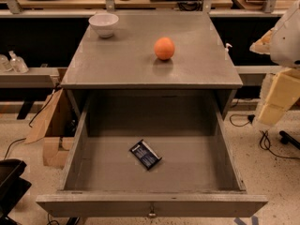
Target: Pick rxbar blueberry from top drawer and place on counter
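**A:** Front board of the top drawer (93,203) is closest, with a small metal pull (151,214) at its middle. The drawer stands open.

**B:** And the rxbar blueberry (146,154)?

**A:** Flat on the drawer floor, about mid-width, about midway between the front board and the back, touching no wall.

**B:** How does it look?

**A:** Small flat rectangle in a dark navy-black wrapper with pale print and a bluish patch. It lies turned on the diagonal.

**B:** Where's the hand (267,43)?

**A:** At the right edge of the view, a white and tan shape cut off by the frame, just off the side of the grey worktop (126,60). It is spread open.

**B:** So the bar relative to it?

**A:** Well apart. The bar sits low and to the left of it, down inside the drawer, with the drawer's right wall between them.

**B:** Anything on the worktop?

**A:** An orange (164,48) right of centre and a white bowl (103,24) near the far left corner, well apart from each other.
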Motion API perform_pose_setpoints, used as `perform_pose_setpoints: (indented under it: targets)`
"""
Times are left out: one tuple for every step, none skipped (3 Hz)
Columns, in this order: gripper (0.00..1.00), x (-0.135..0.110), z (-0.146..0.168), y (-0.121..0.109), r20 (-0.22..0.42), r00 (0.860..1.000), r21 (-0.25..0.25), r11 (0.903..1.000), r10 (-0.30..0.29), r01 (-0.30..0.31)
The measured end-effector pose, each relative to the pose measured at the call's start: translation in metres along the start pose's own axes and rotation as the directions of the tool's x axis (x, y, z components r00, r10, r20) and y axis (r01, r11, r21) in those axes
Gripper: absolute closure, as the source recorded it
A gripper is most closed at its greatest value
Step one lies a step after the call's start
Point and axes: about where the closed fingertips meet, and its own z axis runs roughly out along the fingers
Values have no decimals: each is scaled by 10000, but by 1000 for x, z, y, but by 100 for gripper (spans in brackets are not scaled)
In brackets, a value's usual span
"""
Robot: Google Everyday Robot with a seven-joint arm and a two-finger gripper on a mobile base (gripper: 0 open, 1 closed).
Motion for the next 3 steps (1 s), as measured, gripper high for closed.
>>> perform_pose_setpoints:
  targets:
    - [0, 0, 0, 0, 5, 10000, 1, 10000, 1, -1]
    - [0, -3, 18, -2, 331, 9994, 31, 10000, 85, -86]
    - [0, -19, 94, 3, 1215, 9907, -248, 9980, 613, -587]
